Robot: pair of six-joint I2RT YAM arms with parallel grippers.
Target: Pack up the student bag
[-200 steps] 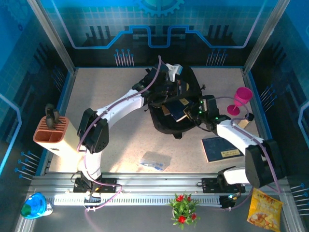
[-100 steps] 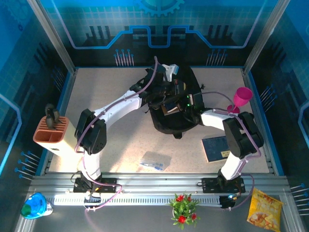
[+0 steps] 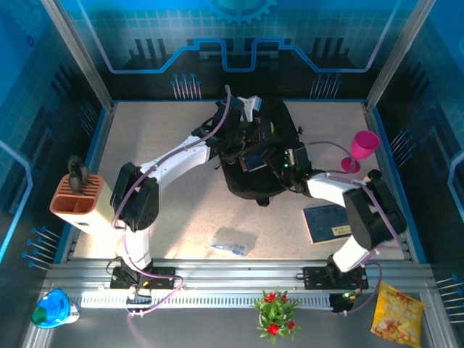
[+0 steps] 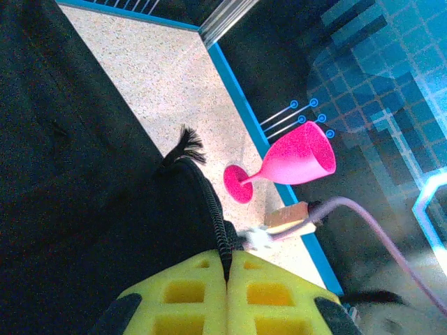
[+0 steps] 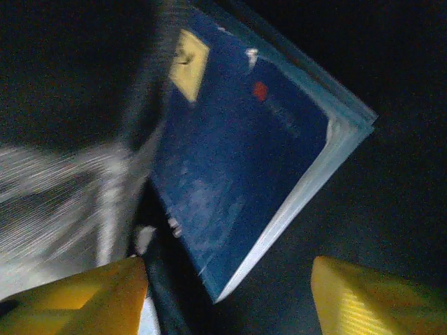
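The left gripper (image 4: 227,279) is clenching its yellow pads together on the zip edge of the student bag (image 3: 254,187). The bag is lying at the upper centre of the table (image 3: 188,217). To the right, the right gripper (image 5: 223,279) is standing released, with its fingers spread wide before a dark-blue book (image 5: 237,160). The book is resting inside the bag's dark opening, apart from both fingers.
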